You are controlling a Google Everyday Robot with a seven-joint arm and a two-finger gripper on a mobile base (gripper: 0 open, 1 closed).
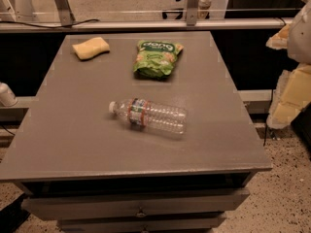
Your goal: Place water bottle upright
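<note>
Off the grey counter's right edge hangs the gripper, open. The bottle lies on its side mid-counter, cap pointing left. Farther back lies a green bag, and far left a sponge.

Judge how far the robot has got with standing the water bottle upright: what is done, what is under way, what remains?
Done: nothing that shows. The water bottle lies on its side on the grey table, cap pointing left. In hand: the gripper is at the right edge of the view, beside the table and apart from the bottle. Left: reach it, grasp it, turn it upright and set it down.
</note>
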